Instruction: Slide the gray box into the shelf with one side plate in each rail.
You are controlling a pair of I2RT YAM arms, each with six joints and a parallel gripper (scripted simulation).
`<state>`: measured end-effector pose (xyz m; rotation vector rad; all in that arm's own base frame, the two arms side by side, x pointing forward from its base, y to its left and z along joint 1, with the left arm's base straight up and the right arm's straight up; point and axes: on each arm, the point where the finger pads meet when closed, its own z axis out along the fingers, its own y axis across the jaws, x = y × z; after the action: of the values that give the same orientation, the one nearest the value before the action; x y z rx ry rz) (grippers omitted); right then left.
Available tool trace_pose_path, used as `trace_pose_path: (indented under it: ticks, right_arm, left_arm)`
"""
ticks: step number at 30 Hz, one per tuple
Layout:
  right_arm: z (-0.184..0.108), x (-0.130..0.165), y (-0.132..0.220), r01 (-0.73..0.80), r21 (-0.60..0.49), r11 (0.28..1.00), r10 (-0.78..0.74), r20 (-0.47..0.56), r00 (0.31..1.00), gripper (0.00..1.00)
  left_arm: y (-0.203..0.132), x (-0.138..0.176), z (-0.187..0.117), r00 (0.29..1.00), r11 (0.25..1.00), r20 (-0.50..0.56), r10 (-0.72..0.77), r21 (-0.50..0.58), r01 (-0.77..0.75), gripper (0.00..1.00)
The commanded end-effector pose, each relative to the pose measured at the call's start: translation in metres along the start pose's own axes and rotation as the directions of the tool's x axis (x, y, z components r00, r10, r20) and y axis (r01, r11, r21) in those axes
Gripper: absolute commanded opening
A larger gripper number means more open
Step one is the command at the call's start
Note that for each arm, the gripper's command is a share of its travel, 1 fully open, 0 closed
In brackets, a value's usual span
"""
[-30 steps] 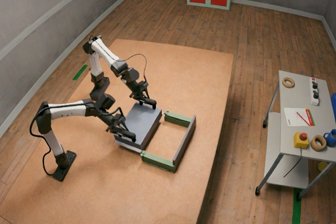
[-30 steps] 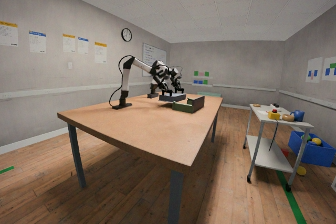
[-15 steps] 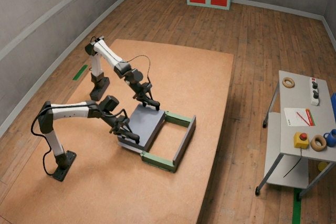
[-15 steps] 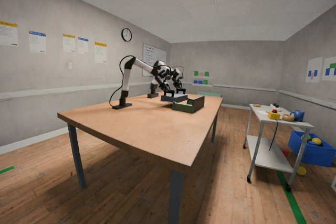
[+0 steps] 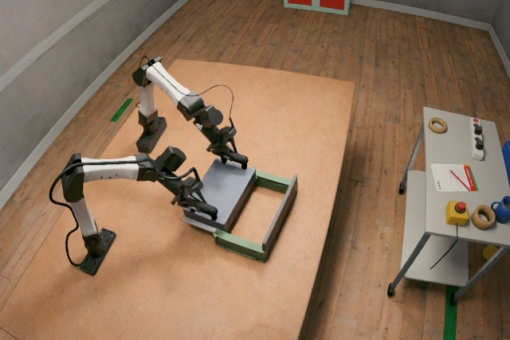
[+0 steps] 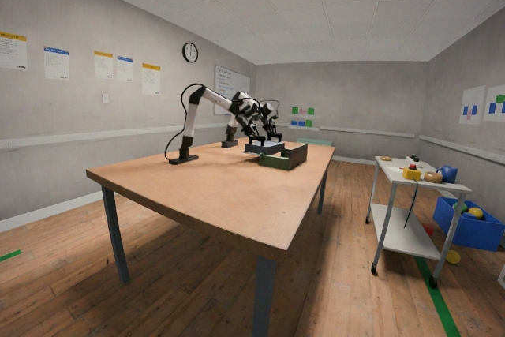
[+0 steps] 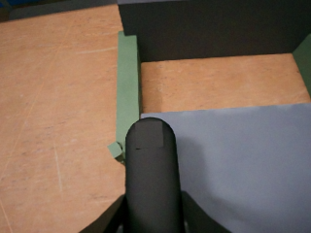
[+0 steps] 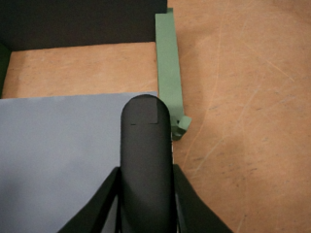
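The gray box [image 5: 230,184] [image 6: 267,147] [image 7: 243,165] [image 8: 58,146] is upright and looks level, held slightly above the table. Its leading edge is at the mouths of the green rails, with a wide gap to the dark shelf back [image 5: 280,216] [image 7: 214,31] [image 8: 87,24]. My left gripper [image 5: 233,162] [image 6: 274,139] is shut on the box at the far rail [image 5: 272,181] [image 7: 127,83] side. My right gripper [image 5: 204,212] [image 6: 256,143] is shut on it at the near rail [image 5: 238,244] [image 8: 169,68] side. Whether the side plates sit in the rail grooves is hidden.
The shelf stands on the wooden table [image 5: 164,287] [image 6: 196,186], near its long edge. Small green pieces flare out at the rail mouths. A wheeled cart [image 5: 445,142] [image 6: 432,185] stands apart from the table.
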<state>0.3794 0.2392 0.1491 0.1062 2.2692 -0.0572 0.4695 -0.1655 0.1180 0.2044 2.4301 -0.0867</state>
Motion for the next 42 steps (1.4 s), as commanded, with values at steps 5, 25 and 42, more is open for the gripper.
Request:
trace_pose_path:
  ticks: [5,25,42]
  right_arm:
    - [-0.001,-0.066,0.007,-0.074,-0.024,0.997,0.077,0.162,0.984,0.28]
    - [0.033,-0.095,0.007,-0.076,-0.031,0.997,0.08,0.167,0.983,0.28]
    - [0.063,-0.121,0.008,-0.074,-0.037,0.997,0.079,0.169,0.982,0.28]
  left_arm:
    - [0.009,-0.067,-0.005,0.984,1.0,0.175,0.013,-0.011,-0.011,0.28]
    - [0.011,-0.101,0.024,0.984,1.0,0.181,0.009,-0.012,-0.007,0.28]
    - [0.012,-0.13,0.049,0.984,1.0,0.18,0.003,-0.012,-0.001,0.28]
